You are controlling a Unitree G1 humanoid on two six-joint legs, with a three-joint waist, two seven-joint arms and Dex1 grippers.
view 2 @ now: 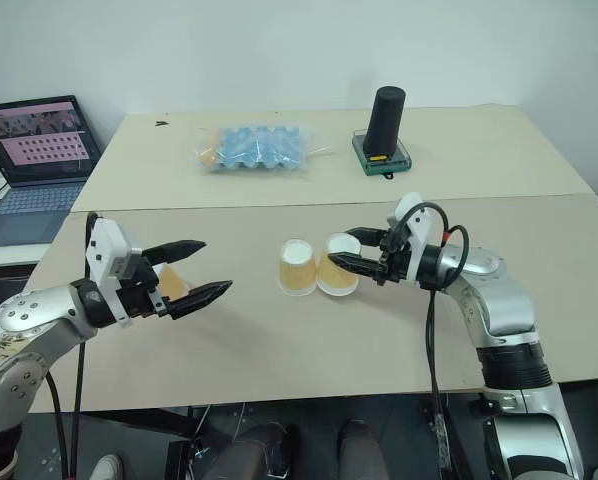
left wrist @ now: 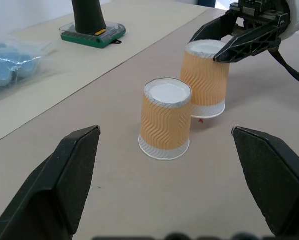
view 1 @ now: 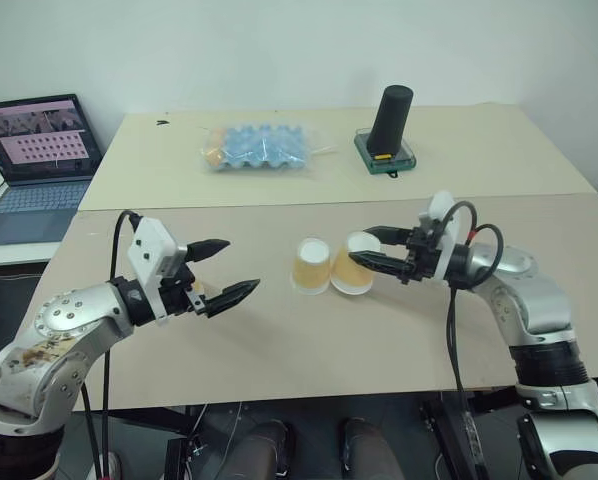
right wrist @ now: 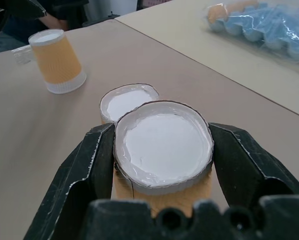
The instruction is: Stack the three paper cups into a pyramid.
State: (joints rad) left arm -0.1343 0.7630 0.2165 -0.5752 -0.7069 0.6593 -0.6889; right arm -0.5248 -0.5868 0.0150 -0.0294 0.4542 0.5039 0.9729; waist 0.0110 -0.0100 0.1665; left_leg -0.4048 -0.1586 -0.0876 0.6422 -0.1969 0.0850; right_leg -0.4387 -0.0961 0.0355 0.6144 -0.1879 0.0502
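Two paper cups stand upside down, side by side, mid-table: the left one [view 1: 311, 265] and the right one [view 1: 352, 276]. My right gripper [view 1: 359, 244] is shut on the right cup, its fingers [right wrist: 89, 165] clasping the white base that faces up [right wrist: 162, 142]. The cup's rim looks to rest on the table, close against its neighbour [left wrist: 165, 120]. The third paper cup [right wrist: 57, 60] stands upside down by my left gripper [view 2: 216, 265] and partly shows behind its fingers [view 2: 171, 283]. That gripper is open and holds nothing. No cup sits on top of another.
A tall black cylinder on a green base [view 1: 390, 120] and a blue egg tray in plastic [view 1: 264, 147] sit on the far table. A laptop [view 1: 39, 150] stands open at far left. A seam [view 1: 279, 205] divides the two tabletops.
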